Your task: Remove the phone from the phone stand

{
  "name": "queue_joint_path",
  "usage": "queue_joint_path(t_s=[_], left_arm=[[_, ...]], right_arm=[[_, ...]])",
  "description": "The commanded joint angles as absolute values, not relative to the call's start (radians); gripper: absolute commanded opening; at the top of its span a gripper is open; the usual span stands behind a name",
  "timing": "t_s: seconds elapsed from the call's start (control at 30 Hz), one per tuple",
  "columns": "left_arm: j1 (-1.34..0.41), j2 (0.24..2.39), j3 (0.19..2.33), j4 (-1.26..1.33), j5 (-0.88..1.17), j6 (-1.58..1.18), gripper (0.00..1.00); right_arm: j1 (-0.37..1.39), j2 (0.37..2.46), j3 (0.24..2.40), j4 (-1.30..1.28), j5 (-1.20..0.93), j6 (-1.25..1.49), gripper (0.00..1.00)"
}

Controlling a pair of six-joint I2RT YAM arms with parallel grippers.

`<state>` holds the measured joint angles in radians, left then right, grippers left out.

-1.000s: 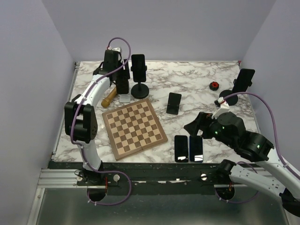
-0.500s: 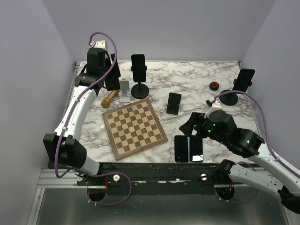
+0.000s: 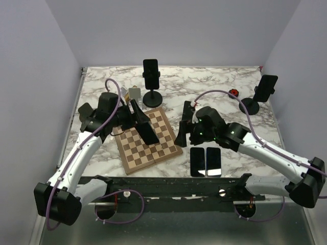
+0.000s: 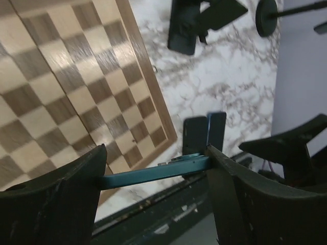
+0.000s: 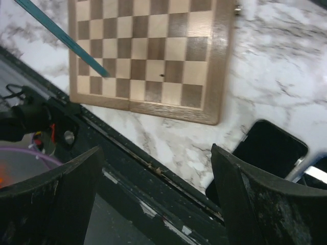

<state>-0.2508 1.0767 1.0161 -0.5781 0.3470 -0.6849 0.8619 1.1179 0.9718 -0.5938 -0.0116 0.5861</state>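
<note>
A white marble table [image 3: 219, 84] stands between pale lilac walls [image 3: 30, 61], with a wooden chessboard [image 3: 153, 148] lying left of centre. The phone [image 3: 147, 128] is off its stand and in the air above the chessboard, tilted, with its lower end well above the squares. The left gripper [image 4: 156, 163] is clenched on it: in the left wrist view the thin teal edge of the phone runs from one finger across to the other. The small silver stand [image 3: 134, 93] sits bare at the back left of the table, just beyond the far edge of the chessboard. The right gripper [image 5: 156, 153] hangs just beside the right edge of the chessboard with its jaws spread wide and nothing between them. A pair of flat phones [image 3: 197, 162] lies side by side near the front edge. A tall black stand [image 3: 151, 76] at the back and a corner stand [image 3: 265, 88] at the far right each carry a dark phone upright.
</note>
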Motion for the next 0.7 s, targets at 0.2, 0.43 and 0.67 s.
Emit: queue_joint_path(t_s=[0.2,0.43,0.67], left_arm=[[-0.468,1.048,0.874,-0.368,0.547,-0.94,0.0],[-0.511,1.095,0.867,-0.323,0.571,-0.958,0.0],[-0.532,1.129,0.874,-0.289,0.6,-0.955,0.0]], right_arm=[[0.859,1.272,1.017,-0.384,-0.396,0.514,0.8],[0.864,1.228,0.92,-0.321,-0.446,0.511,0.64],[0.864,1.216,0.909,-0.368,-0.359,0.435,0.64]])
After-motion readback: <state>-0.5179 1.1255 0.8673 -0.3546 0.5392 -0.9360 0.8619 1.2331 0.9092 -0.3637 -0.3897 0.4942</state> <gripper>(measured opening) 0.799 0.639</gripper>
